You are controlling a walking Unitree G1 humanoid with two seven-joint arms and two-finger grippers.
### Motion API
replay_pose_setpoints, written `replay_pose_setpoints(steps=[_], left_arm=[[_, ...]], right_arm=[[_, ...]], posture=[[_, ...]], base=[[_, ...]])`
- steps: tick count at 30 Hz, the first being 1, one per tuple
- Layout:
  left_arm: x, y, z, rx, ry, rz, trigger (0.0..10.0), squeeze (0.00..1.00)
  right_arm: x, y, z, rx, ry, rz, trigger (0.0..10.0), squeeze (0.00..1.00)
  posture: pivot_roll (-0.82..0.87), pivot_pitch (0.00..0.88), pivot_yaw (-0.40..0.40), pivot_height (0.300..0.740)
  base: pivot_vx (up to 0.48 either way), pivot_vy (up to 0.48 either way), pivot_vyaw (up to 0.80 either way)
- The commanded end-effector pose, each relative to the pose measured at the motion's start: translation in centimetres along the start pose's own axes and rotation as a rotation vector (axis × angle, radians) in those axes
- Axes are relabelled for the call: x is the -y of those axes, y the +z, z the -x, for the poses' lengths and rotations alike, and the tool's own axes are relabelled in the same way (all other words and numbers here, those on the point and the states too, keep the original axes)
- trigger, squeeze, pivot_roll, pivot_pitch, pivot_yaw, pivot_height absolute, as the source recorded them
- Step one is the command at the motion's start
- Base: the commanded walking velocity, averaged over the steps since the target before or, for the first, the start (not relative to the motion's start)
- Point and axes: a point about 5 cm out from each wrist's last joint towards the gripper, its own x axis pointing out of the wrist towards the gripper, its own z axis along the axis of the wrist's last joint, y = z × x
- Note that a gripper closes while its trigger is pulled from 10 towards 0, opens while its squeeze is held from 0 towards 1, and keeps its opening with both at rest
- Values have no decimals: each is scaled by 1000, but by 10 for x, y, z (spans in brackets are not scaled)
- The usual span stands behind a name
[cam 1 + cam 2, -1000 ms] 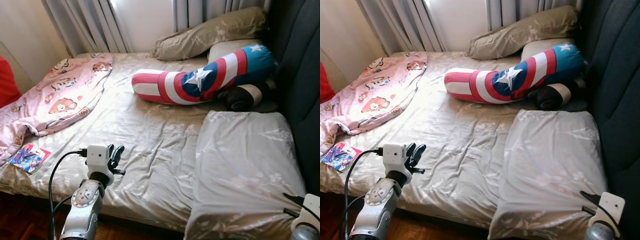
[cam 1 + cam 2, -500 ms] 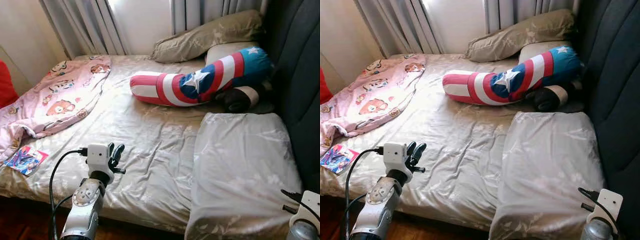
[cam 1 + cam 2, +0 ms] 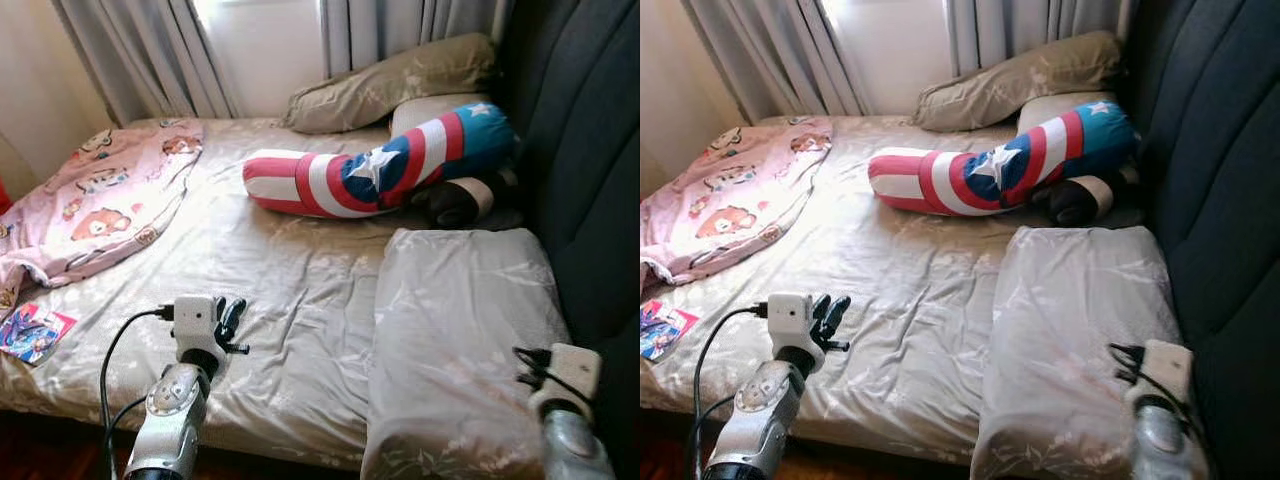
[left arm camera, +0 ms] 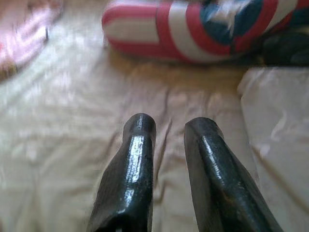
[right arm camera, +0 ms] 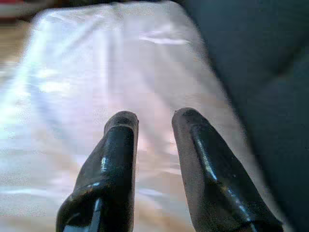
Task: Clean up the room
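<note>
Fingers of my left pincer (image 4: 169, 128) stand a little apart with nothing between them, hovering over the wrinkled beige sheet near the bed's (image 3: 300, 290) front edge. My right pincer (image 5: 152, 118) is likewise parted and empty, held above the pale satin pillow (image 3: 465, 320) at the bed's front right corner, close beside the dark padded headboard (image 3: 590, 170) that runs along the right edge.

Farther in from my left fingers, across the middle of the bed, lies a long bolster (image 3: 375, 172) striped red, white and blue with a white star; its blue end rests toward the headboard, against a cream pillow (image 3: 425, 108). A dark rounded cushion (image 3: 455, 200) is tucked just under that blue end, between the bolster and the satin pillow. Behind them, at the far right corner, an olive-tan pillow (image 3: 395, 80) leans below the grey curtains (image 3: 150, 50).

Along the bed's left edge a pink blanket (image 3: 90, 200) printed with cartoon bears is spread in a rumpled heap. Near the front left corner, just beyond the blanket's lower end, a small colourful booklet (image 3: 32, 332) lies flat on the sheet.
</note>
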Motion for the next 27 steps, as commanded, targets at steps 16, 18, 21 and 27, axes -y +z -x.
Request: replay_pose_setpoints(steps=[16, 18, 21, 27], left_arm=[[-10, -105, 38, -491, 112, 34, 10000, 0], [-11, -108, 41, -511, 125, 30, 10000, 0], [-11, -121, 52, -584, 139, 7, 10000, 0], [-10, -127, 57, -618, 139, -1, 10000, 0]], right_arm=[[-47, -55, 22, -303, 188, 53, 10000, 0], [-46, -58, 24, -318, 187, 54, 10000, 0], [-44, -68, 30, -365, 170, 53, 10000, 0], [-34, -85, 42, -441, 133, 95, 10000, 0]], posture=[[-29, 0, 84, 732], [-34, 0, 89, 732], [-35, 0, 95, 732], [-39, 0, 99, 732]], base=[[0, 0, 0], [0, 0, 0], [0, 0, 0], [0, 0, 0]])
